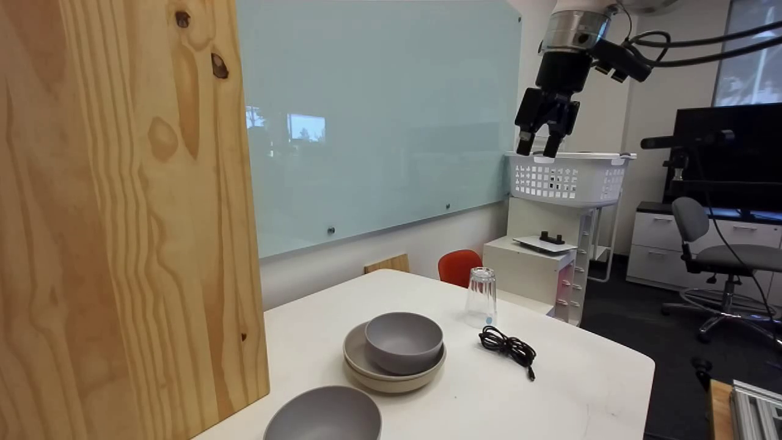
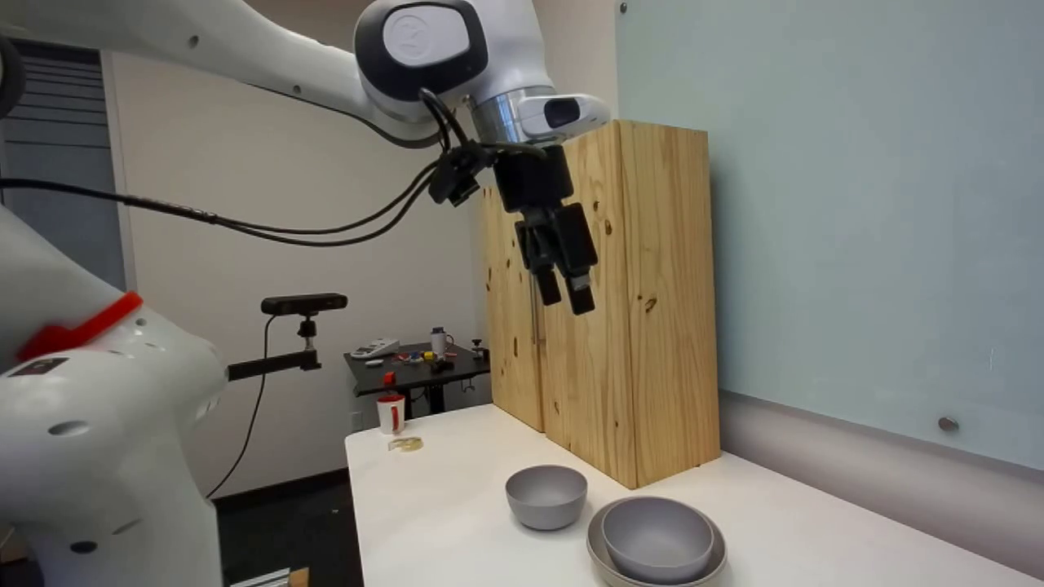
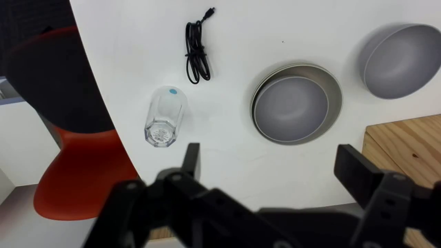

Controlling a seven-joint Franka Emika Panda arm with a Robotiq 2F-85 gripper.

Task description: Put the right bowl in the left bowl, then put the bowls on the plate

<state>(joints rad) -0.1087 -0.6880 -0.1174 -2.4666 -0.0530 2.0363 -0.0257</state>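
Note:
One grey bowl (image 1: 403, 343) sits upright inside the beige plate (image 1: 391, 384), off-centre against its rim. The same bowl (image 2: 656, 538) and plate (image 2: 599, 556) show in an exterior view, and the bowl (image 3: 291, 108) and plate (image 3: 333, 100) in the wrist view. The plate's edge shows a double line. The other grey bowl (image 1: 324, 418) stands upright and empty on the table, apart from the plate; it also shows in an exterior view (image 2: 546, 497) and the wrist view (image 3: 403, 62). My gripper (image 1: 538, 150) is open and empty, high above the table (image 3: 268, 155).
A wooden cabinet (image 2: 652, 326) stands on the table close behind the bowls. A clear glass (image 1: 481, 299) and a coiled black cable (image 1: 508, 348) lie beyond the plate. A red-white mug (image 2: 391, 414) and a tape roll (image 2: 405, 443) are at the far end. A glass board (image 1: 379, 122) covers the wall.

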